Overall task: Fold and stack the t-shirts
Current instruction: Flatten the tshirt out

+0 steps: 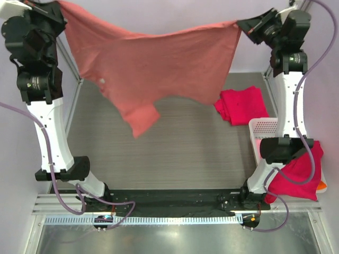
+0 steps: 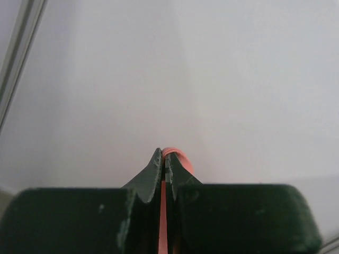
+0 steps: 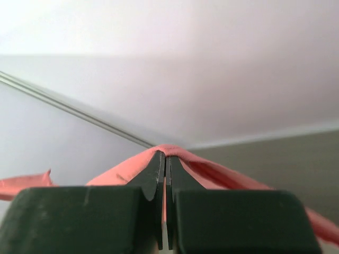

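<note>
Hanging high over the far half of the table (image 1: 185, 153), the salmon-pink t-shirt (image 1: 153, 69) is stretched between the two arms. It sags in the middle, and one sleeve dangles lower toward the left. The left end effector (image 2: 163, 161) is pressed together on a thin fold of the salmon cloth. The right end effector (image 3: 164, 159) pinches another edge of the same shirt. A folded crimson-red t-shirt (image 1: 241, 104) lies on the table at the right, just beyond the white lattice basket (image 1: 263, 127). Another red garment (image 1: 299, 174) spills over the basket's near side.

Both grips appear to catch only a narrow bit of hem, so a quick swing could probably pull the cloth free. Lowering it as it hangs would likely trap the dangling sleeve underneath and crumple it. Drifting right might drag the cloth over the folded shirt and disturb it.
</note>
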{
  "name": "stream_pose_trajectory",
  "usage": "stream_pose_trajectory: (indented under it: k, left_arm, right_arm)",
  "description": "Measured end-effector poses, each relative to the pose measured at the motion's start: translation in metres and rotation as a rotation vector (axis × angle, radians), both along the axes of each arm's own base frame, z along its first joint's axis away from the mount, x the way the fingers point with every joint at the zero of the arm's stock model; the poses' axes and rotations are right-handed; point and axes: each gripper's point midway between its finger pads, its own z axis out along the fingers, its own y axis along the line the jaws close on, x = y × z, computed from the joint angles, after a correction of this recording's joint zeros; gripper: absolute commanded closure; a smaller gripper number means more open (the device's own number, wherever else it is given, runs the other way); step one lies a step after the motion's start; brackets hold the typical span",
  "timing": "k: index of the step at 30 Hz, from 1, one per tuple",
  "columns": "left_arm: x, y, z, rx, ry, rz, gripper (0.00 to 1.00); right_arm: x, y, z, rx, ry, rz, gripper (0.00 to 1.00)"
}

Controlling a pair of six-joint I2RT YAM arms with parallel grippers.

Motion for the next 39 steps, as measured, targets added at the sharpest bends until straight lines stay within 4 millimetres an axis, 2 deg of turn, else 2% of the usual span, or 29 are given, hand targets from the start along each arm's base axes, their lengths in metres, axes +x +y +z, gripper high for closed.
stream_pose_trajectory:
  k: [2,5,7,9,11,13,16,18,20,21,23,26,29,30,32,34,37,39]
  left_arm:
    - [-0.016,0.0,0.027,0.006,-0.095,-0.006,1.0]
    - [-0.033,-0.007,0.056,0.023,-0.208,-0.039,1.0]
    - [-0.034,-0.01,0.058,0.034,-0.241,-0.054,1.0]
    - [-0.024,-0.012,0.042,0.04,-0.222,-0.066,1.0]
    - [-0.005,-0.015,0.01,0.043,-0.167,-0.086,1.0]
    - [0.018,-0.018,-0.039,0.038,-0.075,-0.104,1.0]
    - [0.041,-0.021,-0.139,0.017,0.13,-0.129,1.0]
    - [0.039,-0.022,-0.2,0.001,0.249,-0.137,1.0]
    - [0.017,-0.023,-0.253,-0.014,0.351,-0.139,1.0]
    - [0.002,-0.024,-0.269,-0.019,0.376,-0.138,1.0]
    - [-0.03,-0.024,-0.287,-0.024,0.397,-0.133,1.0]
    - [-0.085,-0.025,-0.287,-0.035,0.334,-0.136,1.0]
    - [-0.124,-0.028,-0.293,-0.055,0.268,-0.147,1.0]
    - [-0.13,-0.029,-0.3,-0.062,0.266,-0.15,1.0]
    - [-0.137,-0.031,-0.326,-0.091,0.31,-0.16,1.0]
    - [-0.142,-0.035,-0.368,-0.126,0.417,-0.171,1.0]
    - [-0.155,-0.037,-0.414,-0.168,0.556,-0.169,1.0]
    - [-0.162,-0.037,-0.427,-0.181,0.602,-0.163,1.0]
  right_arm:
    - [0.007,-0.008,0.019,0.036,-0.05,0.018,0.99]
    - [0.009,-0.012,0.026,0.074,-0.079,0.056,0.99]
    - [0.009,-0.006,0.019,0.093,-0.083,0.095,0.99]
    - [0.012,-0.001,-0.008,0.112,-0.046,0.13,0.99]
    - [0.017,0.005,-0.053,0.134,0.042,0.158,0.99]
    - [0.021,0.007,-0.106,0.151,0.137,0.169,0.99]
    - [0.017,0.008,-0.198,0.179,0.32,0.163,0.99]
    - [0.002,0.009,-0.253,0.192,0.439,0.157,0.99]
    - [-0.019,0.011,-0.291,0.194,0.521,0.158,0.99]
    - [-0.034,0.012,-0.307,0.192,0.553,0.16,0.99]
    - [-0.059,0.015,-0.322,0.184,0.578,0.168,0.99]
    - [-0.098,0.019,-0.33,0.152,0.57,0.184,0.99]
    - [-0.125,0.02,-0.335,0.113,0.544,0.191,0.99]
    - [-0.135,0.02,-0.341,0.102,0.542,0.19,0.99]
    - [-0.156,0.02,-0.356,0.093,0.565,0.184,0.99]
    - [-0.179,0.02,-0.373,0.085,0.603,0.171,0.99]
    - [-0.21,0.018,-0.395,0.066,0.654,0.143,0.99]
    - [-0.223,0.016,-0.404,0.052,0.671,0.124,0.99]
